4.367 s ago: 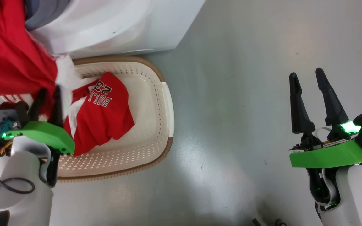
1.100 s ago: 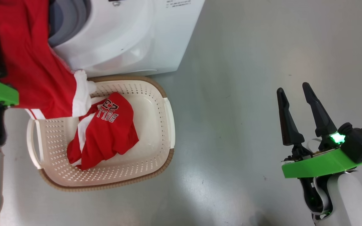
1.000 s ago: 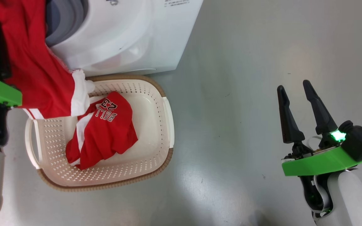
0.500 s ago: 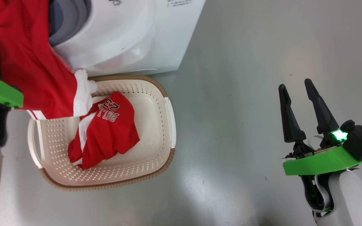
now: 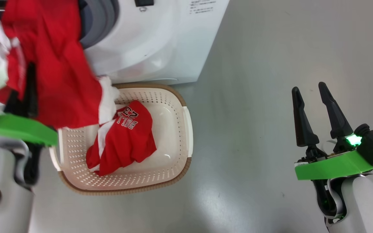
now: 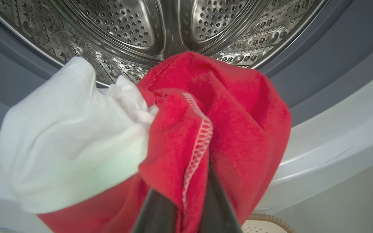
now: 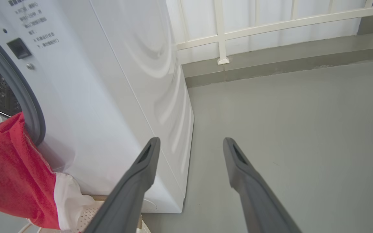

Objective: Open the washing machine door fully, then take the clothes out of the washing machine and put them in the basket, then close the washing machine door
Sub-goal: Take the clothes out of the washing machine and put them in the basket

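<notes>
Note for your log: the left claw [image 6: 184, 210] has its tips buried in the red garment [image 6: 238, 123], so you cannot see where they bite. The garment hides the basket's [image 5: 188, 129] far left corner. The washing machine [image 5: 160, 42] is cut by the top edge, and its panel lettering [image 5: 202, 6] is too small to read. The left forearm [image 5: 2, 194] is blurred.

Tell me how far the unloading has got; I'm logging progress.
Done: the white front-loading washing machine stands open, steel drum exposed, and one red printed jersey lies in the cream perforated plastic basket. In hand: the left hand is shut on a second red garment with white trim before the drum; the right hand hangs open. Left: drop that garment into the basket, then close the door.
</notes>
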`<state>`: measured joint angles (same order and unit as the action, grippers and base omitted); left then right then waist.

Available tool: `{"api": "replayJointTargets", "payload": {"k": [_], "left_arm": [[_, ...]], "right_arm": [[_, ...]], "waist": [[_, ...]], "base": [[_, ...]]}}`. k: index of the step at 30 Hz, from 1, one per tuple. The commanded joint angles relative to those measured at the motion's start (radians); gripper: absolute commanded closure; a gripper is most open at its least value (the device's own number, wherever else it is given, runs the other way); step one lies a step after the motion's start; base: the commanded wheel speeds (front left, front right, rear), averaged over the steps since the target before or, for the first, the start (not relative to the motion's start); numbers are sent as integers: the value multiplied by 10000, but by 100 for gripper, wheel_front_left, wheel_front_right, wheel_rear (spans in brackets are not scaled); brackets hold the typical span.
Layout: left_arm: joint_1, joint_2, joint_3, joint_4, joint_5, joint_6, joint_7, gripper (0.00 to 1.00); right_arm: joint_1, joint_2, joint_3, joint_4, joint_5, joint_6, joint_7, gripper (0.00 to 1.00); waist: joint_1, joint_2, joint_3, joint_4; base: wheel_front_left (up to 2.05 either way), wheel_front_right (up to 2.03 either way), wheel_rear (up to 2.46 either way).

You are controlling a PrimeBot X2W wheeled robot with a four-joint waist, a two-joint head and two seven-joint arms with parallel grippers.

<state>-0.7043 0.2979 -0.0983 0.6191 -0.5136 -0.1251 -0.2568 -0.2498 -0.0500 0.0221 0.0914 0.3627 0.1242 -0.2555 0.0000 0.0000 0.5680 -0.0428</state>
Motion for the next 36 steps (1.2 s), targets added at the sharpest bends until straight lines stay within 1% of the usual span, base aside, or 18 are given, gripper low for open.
{"api": "replayJointTargets", "payload": {"k": [1,4,9,12,18,21,35,36], "left_arm": [[373,367,340,-317,76,-56,-49,100],[1017,105,469,-749,118,-56,-49,100],[1924,-319,330,-1145,213,-56,-49,100],[2378,-603,195,-1166,135,-56,-49,100],[2641,-927,81,-876,-69,-56,-49,100],[2557,-945,-185,-538,-209,-56,-49,100],[1832,-664,-1917,1852,-749,-56,-49,100],[1832,-664,-1917,1852,-749,-56,-49,100]], "right_arm": [[154,-3,197,-202,58,65,-63,0],[187,-3,182,-185,34,65,-63,0],[246,-3,154,-161,0,65,-63,0],[248,-3,166,-164,-10,65,-63,0],[229,-3,154,-205,-46,65,-63,0],[187,-3,162,-237,-81,65,-63,0],[125,-3,151,-406,-70,65,-63,0],[125,-3,151,-406,-70,65,-63,0]], "waist": [[0,0,-106,106],[0,0,-201,190],[0,0,-306,288],[0,0,-292,308],[0,0,-152,298],[0,0,4,275],[0,0,589,-46],[0,0,589,-46]], "base": [[0,0,0],[0,0,0],[0,0,0],[0,0,0],[0,0,0],[0,0,0],[0,0,0],[0,0,0]]}}
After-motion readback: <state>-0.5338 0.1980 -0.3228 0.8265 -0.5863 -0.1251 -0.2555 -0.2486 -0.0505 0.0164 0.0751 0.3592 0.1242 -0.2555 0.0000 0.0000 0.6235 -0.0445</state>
